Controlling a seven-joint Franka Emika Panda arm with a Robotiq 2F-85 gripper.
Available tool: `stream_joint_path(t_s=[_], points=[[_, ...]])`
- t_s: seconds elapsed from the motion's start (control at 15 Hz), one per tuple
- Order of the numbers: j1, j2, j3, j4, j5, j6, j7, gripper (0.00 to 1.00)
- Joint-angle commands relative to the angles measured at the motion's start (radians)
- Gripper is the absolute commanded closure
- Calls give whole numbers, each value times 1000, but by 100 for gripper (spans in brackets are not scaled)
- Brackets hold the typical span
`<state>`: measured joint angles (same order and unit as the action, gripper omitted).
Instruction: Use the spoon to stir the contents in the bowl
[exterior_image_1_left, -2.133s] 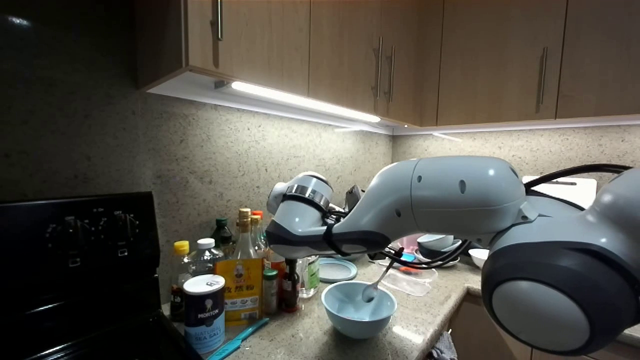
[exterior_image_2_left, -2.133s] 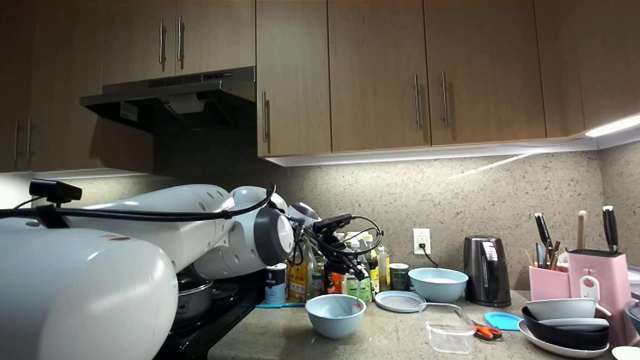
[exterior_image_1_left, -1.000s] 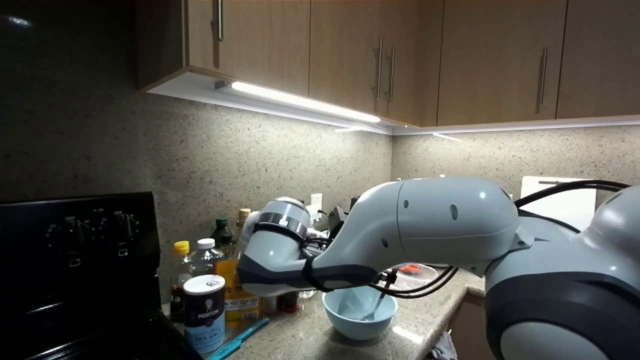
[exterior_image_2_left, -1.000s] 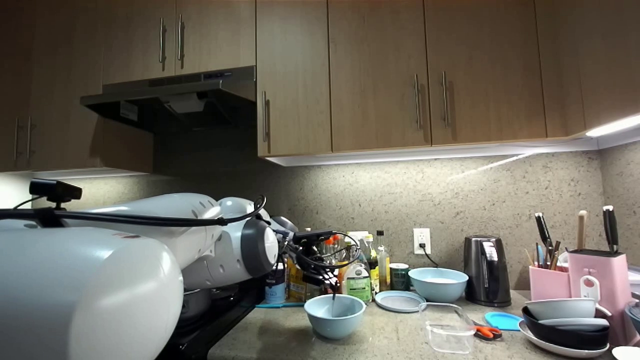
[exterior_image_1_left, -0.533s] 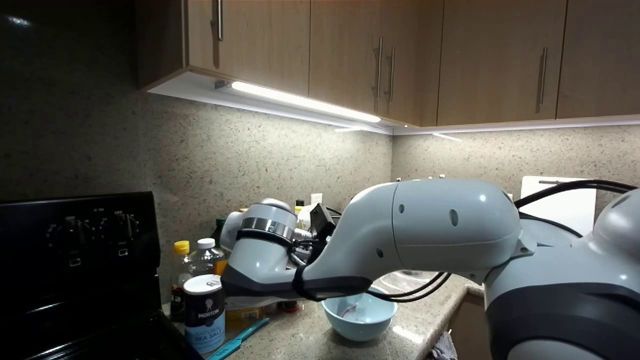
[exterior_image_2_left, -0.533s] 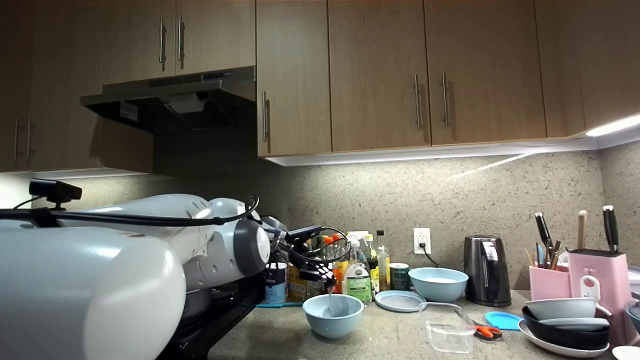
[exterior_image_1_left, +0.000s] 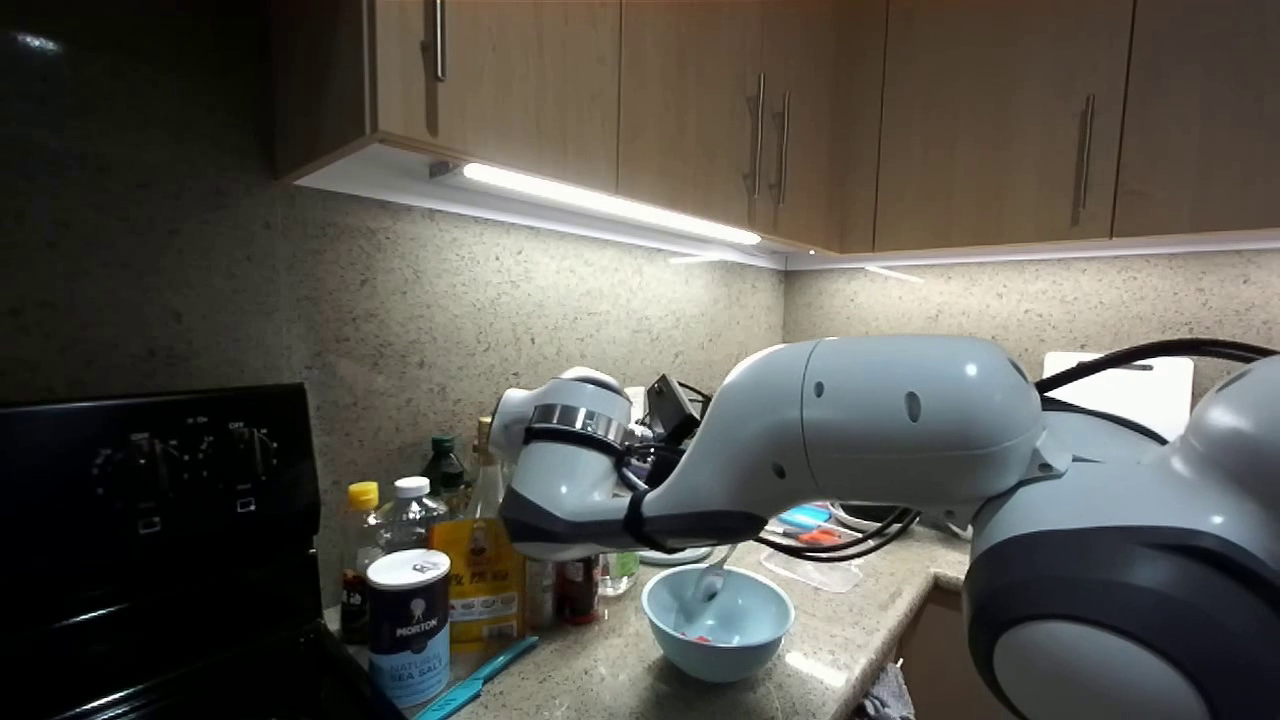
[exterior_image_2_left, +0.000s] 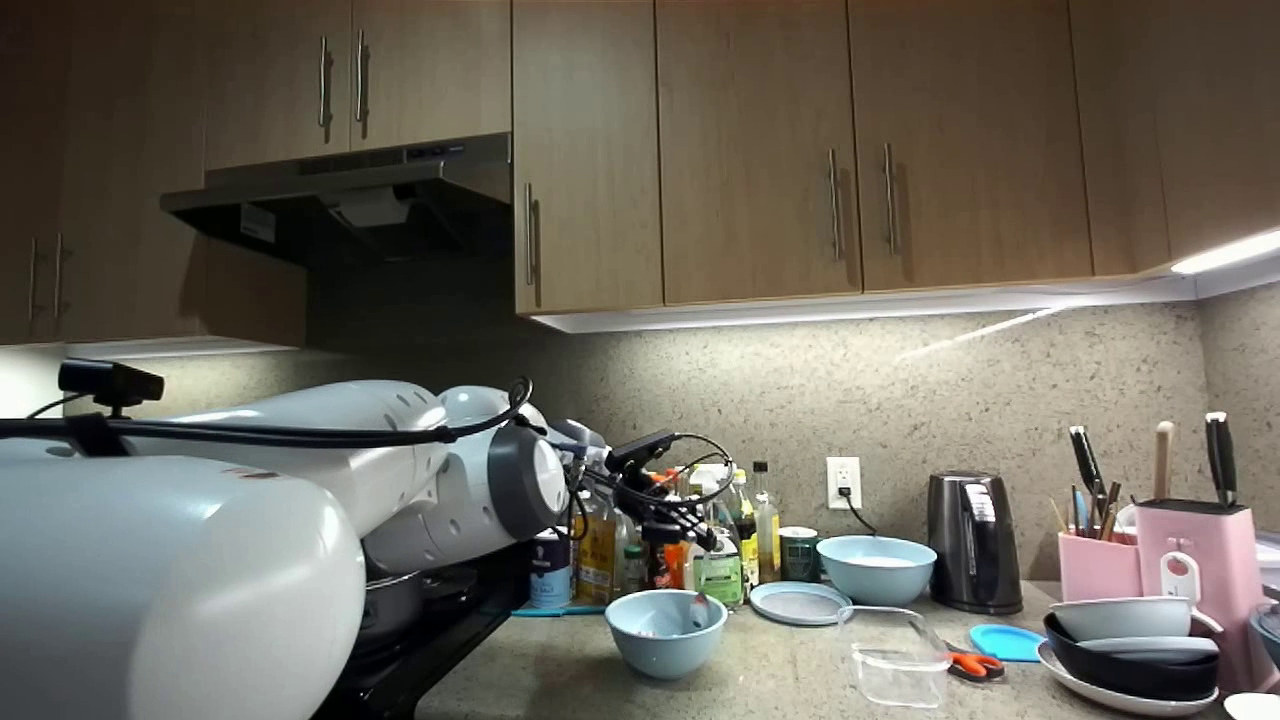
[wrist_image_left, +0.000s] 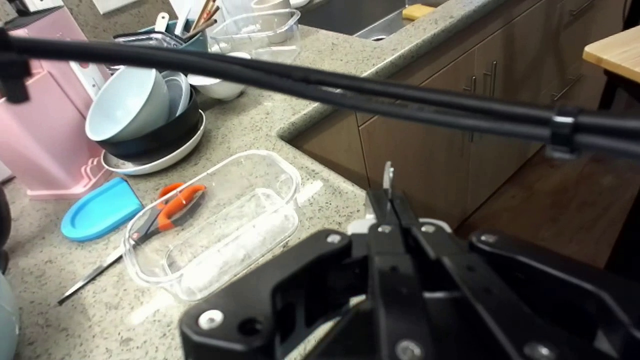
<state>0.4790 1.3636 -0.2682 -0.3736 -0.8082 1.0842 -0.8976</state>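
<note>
The light-blue bowl (exterior_image_1_left: 718, 658) (exterior_image_2_left: 666, 648) stands upright on the counter in both exterior views. Small reddish bits (exterior_image_1_left: 700, 638) lie at its bottom. My gripper (wrist_image_left: 392, 200) is shut on the spoon, whose handle end (wrist_image_left: 388, 175) sticks up between the fingertips in the wrist view. In an exterior view, my gripper (exterior_image_2_left: 705, 538) is above the bowl's right rim; elsewhere the arm hides it. The spoon (exterior_image_1_left: 710, 583) slants down with its head inside the bowl's upper part, above the bits. The spoon's head also shows by the rim, with something reddish on it (exterior_image_2_left: 699, 605).
Bottles (exterior_image_2_left: 718, 560) and a salt can (exterior_image_1_left: 409, 625) stand behind and left of the bowl. A turquoise utensil (exterior_image_1_left: 478, 680) lies near the stove. A clear container (wrist_image_left: 215, 225), orange-handled scissors (wrist_image_left: 177, 205), a plate (exterior_image_2_left: 800, 602) and another light-blue bowl (exterior_image_2_left: 877, 568) are to the right.
My gripper went down, bringing the spoon low into the bowl, and moved left across it. In the last half second it rose and moved right, lifting the spoon's head off the bottom.
</note>
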Motion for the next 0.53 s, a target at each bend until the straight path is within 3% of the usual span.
stream_joint_path(t_s=[0.0, 0.47], points=[[-24, -38, 7, -53, 6, -30, 19, 99], [-44, -4, 46, -27, 39, -235, -11, 99]])
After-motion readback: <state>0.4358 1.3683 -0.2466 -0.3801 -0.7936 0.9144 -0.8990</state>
